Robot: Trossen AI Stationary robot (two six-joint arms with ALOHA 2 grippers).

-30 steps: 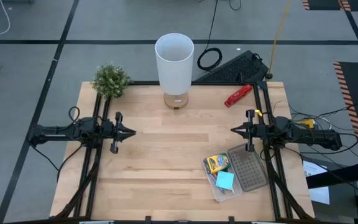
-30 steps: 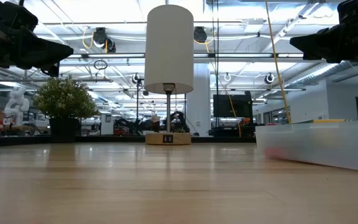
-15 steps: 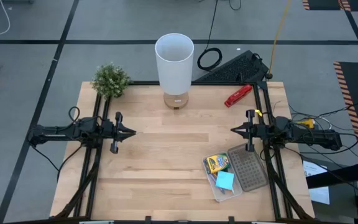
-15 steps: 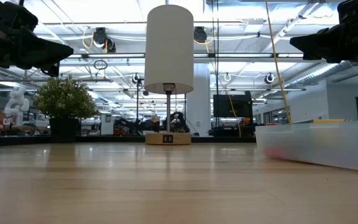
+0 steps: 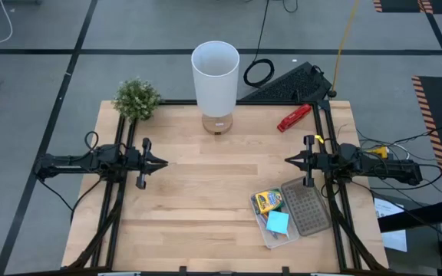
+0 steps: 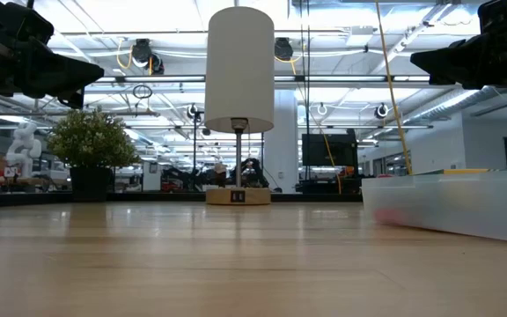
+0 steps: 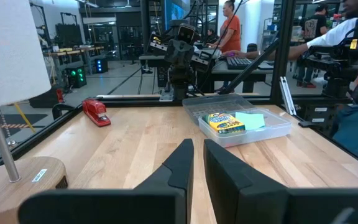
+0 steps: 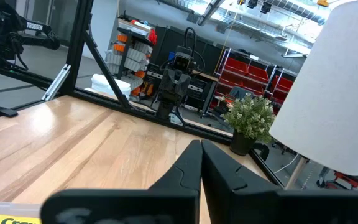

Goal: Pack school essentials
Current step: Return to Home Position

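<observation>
Left gripper (image 5: 162,162) clenched, fingers nearly touching, holding nothing, hovering over table's left side. Right gripper (image 5: 290,160) likewise clenched and empty, over right side, facing left one.

High view: clear tray (image 5: 265,229) near front right, crayon box (image 5: 267,201) and blue sticky-note pad (image 5: 278,222) inside, grey perforated lid (image 5: 305,208) beside. Low view shows tray (image 6: 465,204) only as blurred wall, contents hidden. Left wrist view shows crayon box (image 7: 225,122) label plainly.

Lamp (image 5: 216,77) at back centre, plant (image 5: 136,99) back left, red stapler (image 5: 293,117) back right. Wooden table (image 5: 206,192) between grippers bare.

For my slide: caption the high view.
Both end effectors hover apart; crayon box sits in clear tray.
</observation>
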